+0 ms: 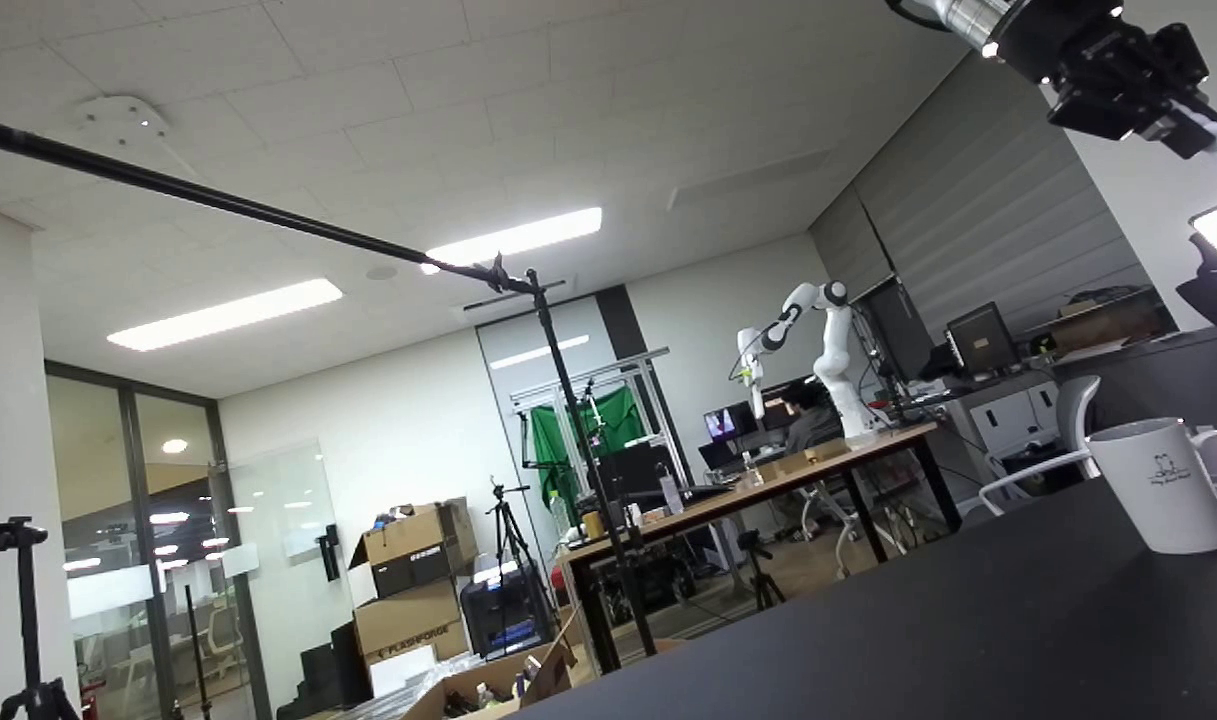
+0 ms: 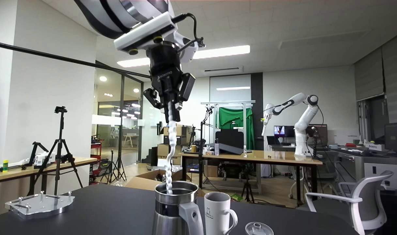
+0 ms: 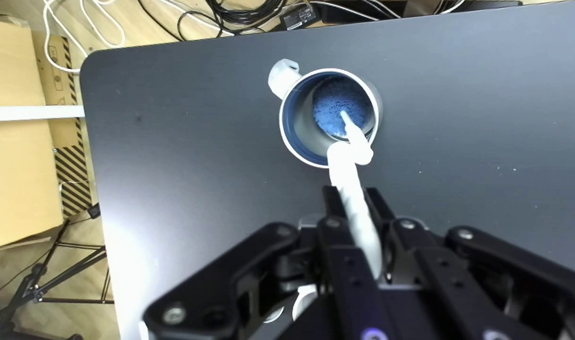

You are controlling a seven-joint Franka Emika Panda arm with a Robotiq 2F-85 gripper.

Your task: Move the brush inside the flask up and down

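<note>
The brush (image 2: 172,140) has a white, twisted handle, bent partway down. The steel flask (image 2: 168,223) has a grey handle and an open mouth. My gripper (image 2: 173,112) is above the flask, pointing down, shut on the upper handle. The handle passes through the flask's mouth. In the wrist view the gripper (image 3: 353,190) has its fingers on both sides of the brush (image 3: 346,172). Its thin lower end meets a rough blue mass inside the flask (image 3: 300,130). In an exterior view the gripper (image 1: 1190,125) shows at top right; the flask is out of view there.
A white mug (image 2: 214,212) stands right beside the flask, and also shows in an exterior view (image 1: 1163,490). A clear lid (image 2: 259,229) lies beside the mug. A metal plate with posts (image 2: 41,205) lies on the dark table (image 2: 115,202). A chair (image 2: 369,199) stands beyond.
</note>
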